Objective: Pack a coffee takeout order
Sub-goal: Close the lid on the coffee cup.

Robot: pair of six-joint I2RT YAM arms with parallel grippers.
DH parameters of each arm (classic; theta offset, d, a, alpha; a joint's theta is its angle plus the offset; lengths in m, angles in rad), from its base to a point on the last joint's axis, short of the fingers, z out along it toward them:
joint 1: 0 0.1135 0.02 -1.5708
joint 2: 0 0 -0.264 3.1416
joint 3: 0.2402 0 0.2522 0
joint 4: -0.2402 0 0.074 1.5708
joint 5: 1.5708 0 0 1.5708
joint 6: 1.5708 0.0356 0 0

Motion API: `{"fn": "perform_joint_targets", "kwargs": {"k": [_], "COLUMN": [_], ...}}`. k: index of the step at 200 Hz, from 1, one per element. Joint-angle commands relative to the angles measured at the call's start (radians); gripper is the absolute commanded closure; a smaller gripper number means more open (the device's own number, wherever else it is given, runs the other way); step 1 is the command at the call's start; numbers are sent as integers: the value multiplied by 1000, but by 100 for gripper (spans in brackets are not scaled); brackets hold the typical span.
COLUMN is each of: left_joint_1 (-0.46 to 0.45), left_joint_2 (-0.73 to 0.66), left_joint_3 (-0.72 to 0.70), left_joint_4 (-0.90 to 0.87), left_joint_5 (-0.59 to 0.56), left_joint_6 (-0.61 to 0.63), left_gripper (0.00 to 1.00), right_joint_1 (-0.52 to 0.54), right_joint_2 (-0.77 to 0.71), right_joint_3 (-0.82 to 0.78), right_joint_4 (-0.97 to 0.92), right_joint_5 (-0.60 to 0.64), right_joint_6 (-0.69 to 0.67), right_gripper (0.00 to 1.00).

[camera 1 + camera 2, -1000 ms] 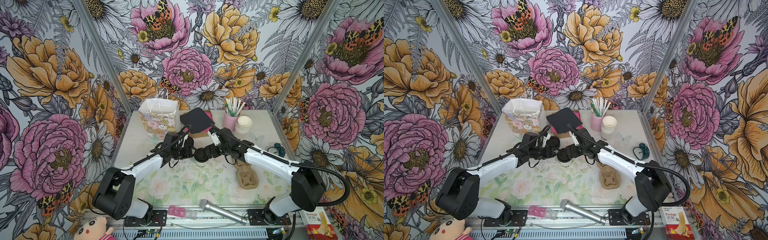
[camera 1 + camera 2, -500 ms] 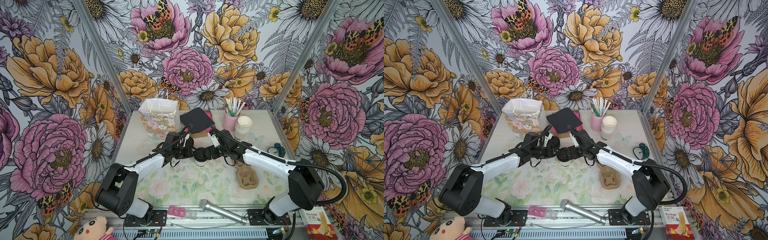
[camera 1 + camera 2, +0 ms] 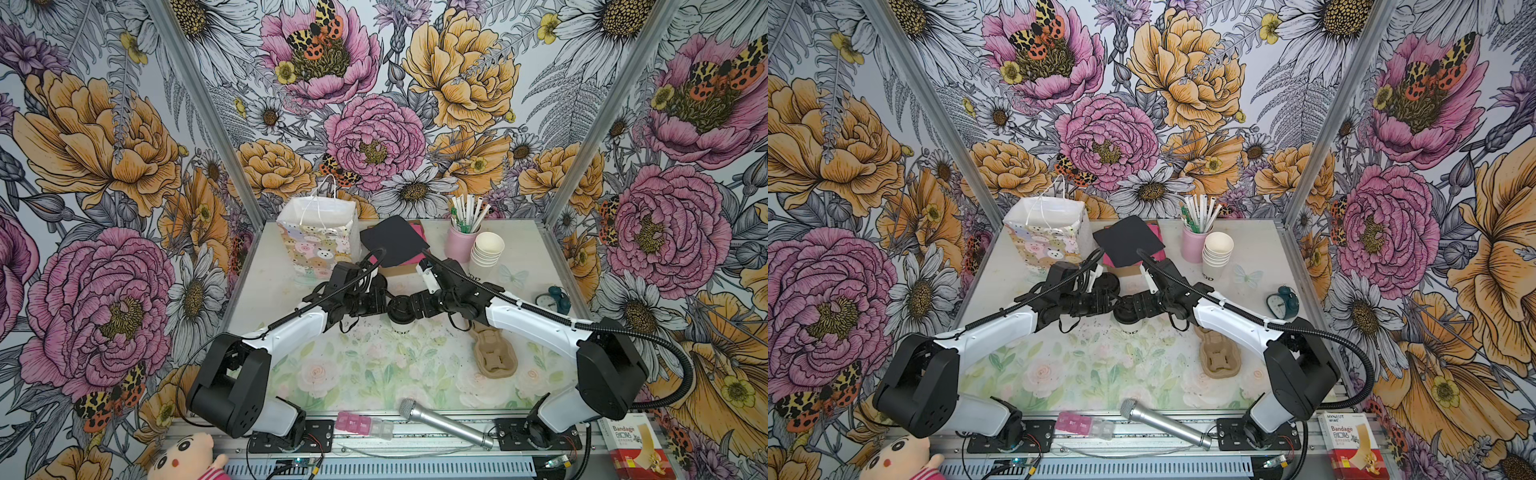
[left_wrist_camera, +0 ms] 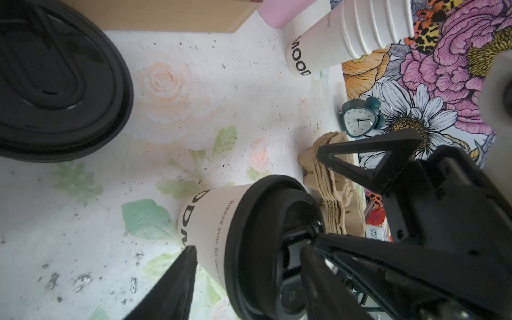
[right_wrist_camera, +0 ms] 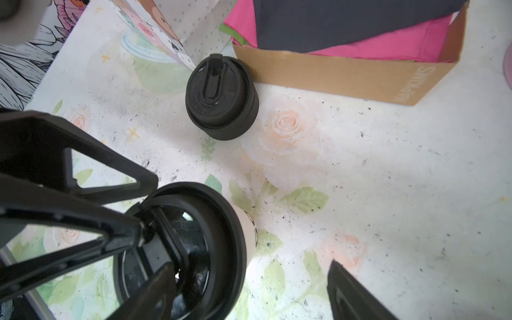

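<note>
While the lid [image 3: 400, 308] sits on the cup [image 3: 402, 330] mid-counter [image 3: 353, 374] in both top views, left pincer [image 3: 384, 306] and right pincer [image 3: 412, 307] meet over it, the black napkin [image 3: 392, 239] well behind. In the left wrist view the left jaws straddle the lid's rim; pinching or not, I cannot tell. The right wrist view shows the right pincer open: lidding seems in hand, and bagging next wants a firm upright hold.

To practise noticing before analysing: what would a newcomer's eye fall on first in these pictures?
The huge pink and orange flowers covering the walls all round. Then the left gripper and right gripper meeting over a white cup with a black lid at mid-table, and a black napkin on the box behind.
</note>
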Motion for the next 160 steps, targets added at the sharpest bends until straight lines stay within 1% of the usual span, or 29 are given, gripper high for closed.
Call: {"fn": "perform_joint_targets", "kwargs": {"k": [1,24,50,60,76,91,109,136,160], "left_joint_1": [-5,1,25,39,68,93,114,119,116], "left_joint_2": [-59,-134,-237,-275,-322,-351,-366,-369,-361], "left_joint_3": [46,42,19,1,-28,-49,-70,-90,-96], "left_joint_4": [-49,-60,-80,-80,-81,-81,-83,-80,-66], "left_joint_5": [-47,-96,-171,-190,-205,-198,-194,-191,-164], "left_joint_6": [33,36,48,51,50,49,47,39,39], "left_gripper": [32,25,12,8,4,1,1,1,1], "right_joint_1": [-5,-3,5,14,32,45,61,86,99], "right_joint_2": [-44,-81,-85,-76,-53,-31,3,50,87], "right_joint_3": [46,49,57,64,86,104,131,174,205], "right_joint_4": [-17,-17,-18,-23,-36,-47,-68,-103,-138], "right_joint_5": [14,21,17,17,18,22,41,70,101], "right_joint_6": [-26,-56,-95,-109,-134,-150,-170,-200,-218], "right_gripper": [12,11,10,5,4,4,3,2,1]}}
